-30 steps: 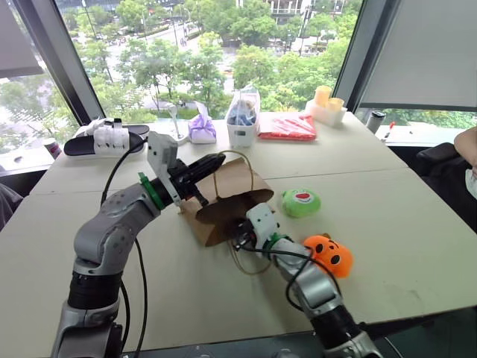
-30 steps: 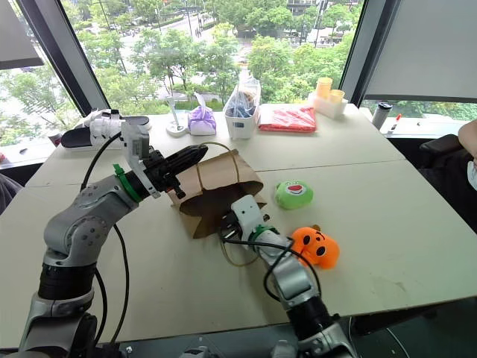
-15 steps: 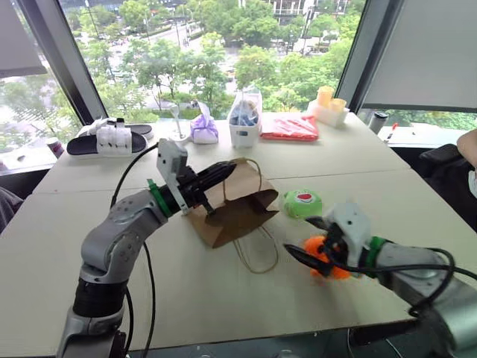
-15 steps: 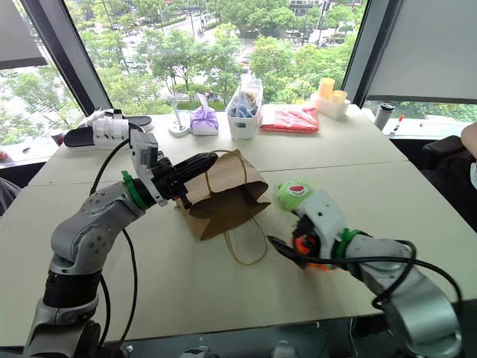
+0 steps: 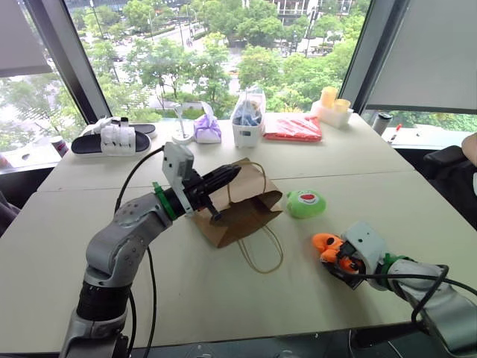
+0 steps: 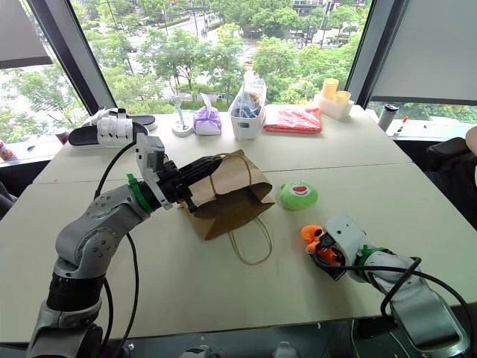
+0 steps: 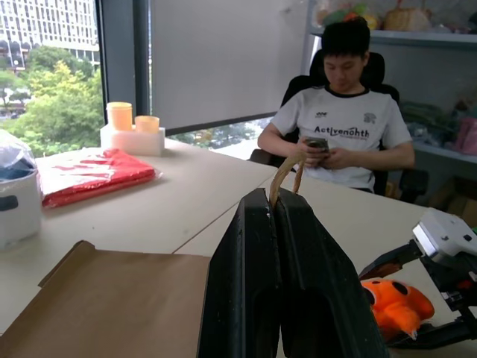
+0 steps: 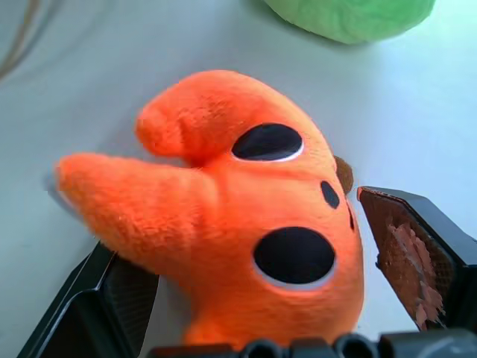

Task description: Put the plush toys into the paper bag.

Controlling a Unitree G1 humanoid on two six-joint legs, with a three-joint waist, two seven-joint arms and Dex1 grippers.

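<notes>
The left gripper (image 7: 277, 224) pinches the paper bag's (image 5: 242, 212) handle shut. The right gripper (image 8: 261, 298) gapes around the orange toy (image 8: 246, 216), seemingly ungripped; closing off-centre could squirt it away. The green toy (image 5: 304, 203) waits nearby.

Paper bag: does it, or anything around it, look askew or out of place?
Yes. The paper bag lies tipped on its side on the table, one handle loop trailing flat, the other pinched in the shut left pincer. Both plush toys, green and orange, are outside it.
</notes>
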